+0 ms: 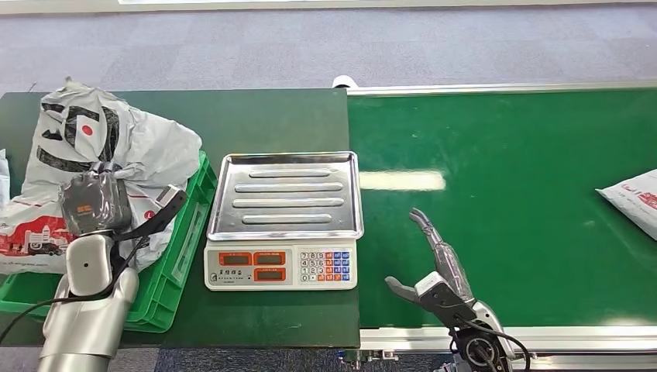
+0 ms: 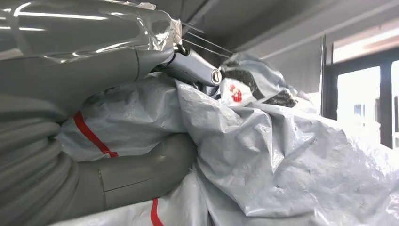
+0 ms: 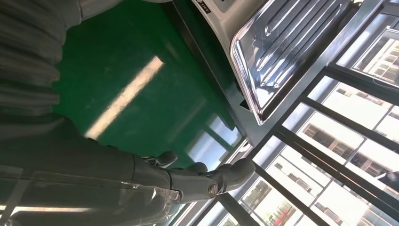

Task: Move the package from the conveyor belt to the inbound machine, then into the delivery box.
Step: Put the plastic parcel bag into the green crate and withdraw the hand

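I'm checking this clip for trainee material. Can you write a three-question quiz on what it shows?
1. True or false: the scale's tray holds a package.
2. What does the left hand grip? A) grey bag B) scale C) belt
3. Fill in: the right hand hovers open over the green ____.

Key: 1 false, the tray is bare. 2 A, the grey bag over the green crate. 3 belt; another package lies at its right edge.

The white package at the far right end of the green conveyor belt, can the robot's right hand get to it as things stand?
Probably yes. The right hand hovers open over bare green conveyor belt with nothing between it and the white package, though that lies well off at the belt's edge.
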